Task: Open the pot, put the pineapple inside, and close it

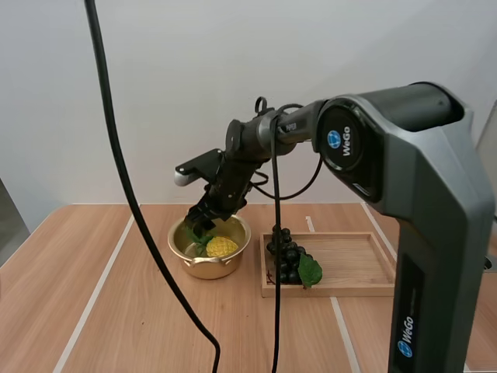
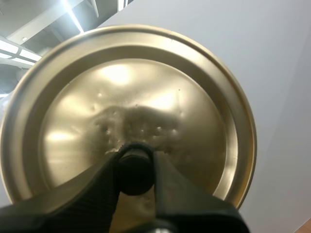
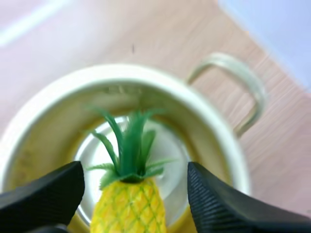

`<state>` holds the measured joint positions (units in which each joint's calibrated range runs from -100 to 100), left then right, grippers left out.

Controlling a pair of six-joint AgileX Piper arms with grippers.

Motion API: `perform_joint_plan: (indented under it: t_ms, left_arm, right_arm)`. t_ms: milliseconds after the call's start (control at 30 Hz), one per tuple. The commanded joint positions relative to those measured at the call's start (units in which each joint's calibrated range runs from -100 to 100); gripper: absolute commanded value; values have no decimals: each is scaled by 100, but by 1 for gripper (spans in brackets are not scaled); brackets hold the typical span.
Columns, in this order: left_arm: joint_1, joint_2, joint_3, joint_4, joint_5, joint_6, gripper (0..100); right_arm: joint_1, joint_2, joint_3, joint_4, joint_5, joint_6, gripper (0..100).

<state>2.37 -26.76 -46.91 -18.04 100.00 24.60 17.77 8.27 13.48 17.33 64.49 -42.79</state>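
Golden lid (image 2: pixel 146 87) pinched by left gripper (image 2: pixel 136 159); right gripper (image 3: pixel 133 175) spread, seemingly clear of pineapple (image 3: pixel 129 208)

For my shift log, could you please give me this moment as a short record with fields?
pot: open, on the table, left of the wooden tray
pineapple: lying inside the pot
lid: off the pot, held up by its knob
left gripper: shut on the lid's knob
right gripper: open over the pot, straddling the pineapple
wooden tray: holds a bunch of grapes
left to do: lid back on the pot
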Motion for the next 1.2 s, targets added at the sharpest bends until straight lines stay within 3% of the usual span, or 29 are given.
perform_joint_plan:
  t_ms: [0,200,433,933,1133,1167]
  left_arm:
    - [3,22,-33,6,0,-27,0]
    - [3,22,-33,29,0,-27,0]
    - [3,22,-33,72,0,-27,0]
    - [3,215,-33,-138,0,-108,0]
    - [3,480,97,-132,0,-219,0]
    - [3,505,179,-132,0,-219,0]
  right_arm:
    - [-13,-321,-216,-2,454,-53,100]
    - [-13,-889,-752,-54,1448,-53,100]
    - [-194,-1776,-1481,-956,2267,615,100]
    - [-2329,-4008,-1737,-760,1456,852,100]
    - [-2630,-4259,-1737,-530,1438,852,100]
    - [-2630,-4259,-1737,-516,1518,852,87]
